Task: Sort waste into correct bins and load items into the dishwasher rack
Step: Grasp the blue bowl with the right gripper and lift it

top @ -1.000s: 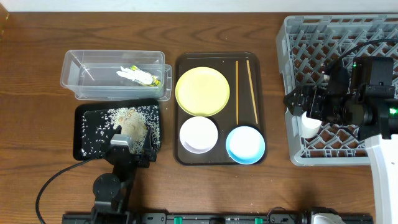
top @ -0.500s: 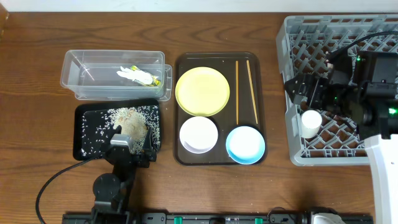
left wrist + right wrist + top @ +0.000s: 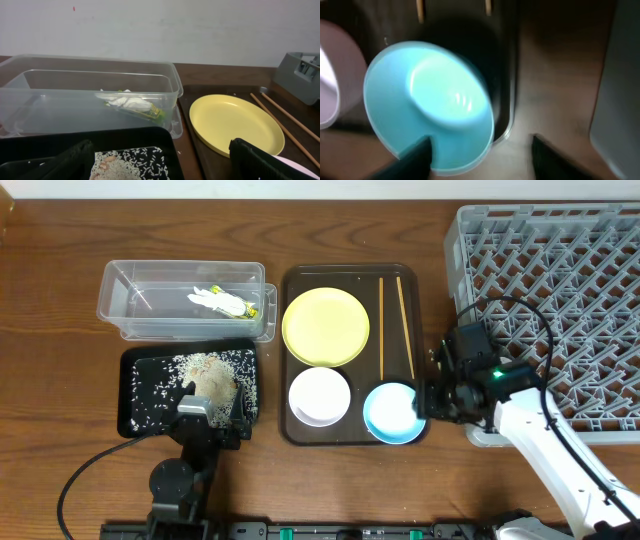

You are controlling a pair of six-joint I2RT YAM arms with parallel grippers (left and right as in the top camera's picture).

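Note:
The light blue bowl (image 3: 390, 411) sits at the front right of the brown serving tray (image 3: 285, 350). My right gripper (image 3: 425, 402) is open at the bowl's right rim (image 3: 427, 100): one finger is over the bowl, the other is beyond the tray edge. The view is blurred and I see no grip. The yellow plate (image 3: 325, 327), white bowl (image 3: 319, 395) and two chopsticks (image 3: 381, 320) lie on the same tray. Rice scraps (image 3: 205, 375) fill the black tray (image 3: 128, 395), and my left gripper (image 3: 215, 406) hangs open above them. Tissue and wrapper (image 3: 132, 105) lie in the clear tub (image 3: 120, 300). The cup is hidden.
The grey dishwasher rack (image 3: 560, 270) fills the right side, close to my right arm. A narrow strip of bare wood separates the rack from the serving tray. The tub and black tray stand one behind the other, left of the serving tray.
My right arm left the white cup standing in the rack and swung left and down to the blue bowl, its jaws narrowing. The left arm has not moved.

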